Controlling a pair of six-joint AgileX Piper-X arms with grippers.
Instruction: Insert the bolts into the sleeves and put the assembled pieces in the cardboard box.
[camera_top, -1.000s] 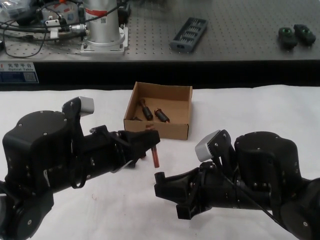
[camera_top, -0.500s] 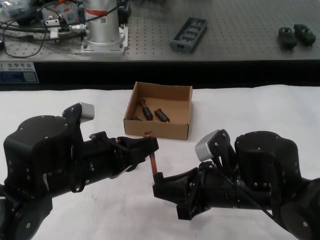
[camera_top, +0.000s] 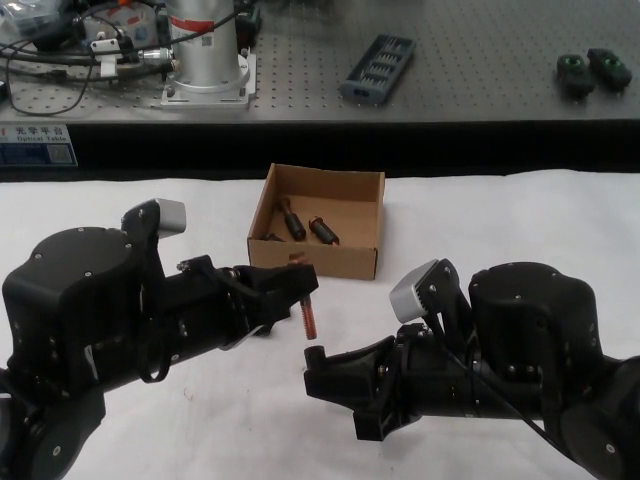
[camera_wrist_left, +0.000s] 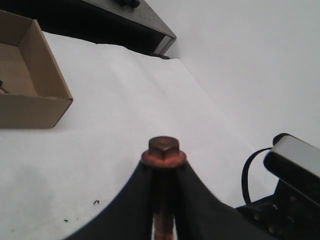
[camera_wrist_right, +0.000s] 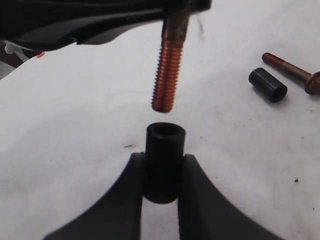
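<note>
**Bolt poised over the sleeve, insertion about to begin**

The sleeve (camera_wrist_right: 165, 162) stands upright with its bore open to the top, and the right gripper (camera_wrist_right: 162, 186) has its jaws clamped on the lower half. Straight above the sleeve hangs the copper-coloured bolt (camera_wrist_right: 169, 75), threaded end down. Its tip is just apart from the sleeve's mouth and looks closely lined up with the bore. The left gripper (camera_wrist_left: 163, 176) holds the bolt, its jaws closed on the shank right under the hexagonal head.

The step in hand is therefore the mating of bolt and sleeve, and none of the thread has entered yet. The next move, as I judge it, calls for a straight descent of the bolt along the sleeve's axis while the right arm keeps the sleeve steady. Any tilt or sideways offset would probably catch the thread on the rim.

Near the sleeve, a loose sleeve (camera_wrist_right: 268, 84) and a loose bolt (camera_wrist_right: 295, 72) lie on the white table (camera_top: 480, 220), touching or nearly so. They suggest at least one more pair to assemble. Beyond the sleeve sits the cardboard box (camera_top: 316, 258), open-topped, with assembled pieces (camera_top: 295, 222) already lying inside.
</note>
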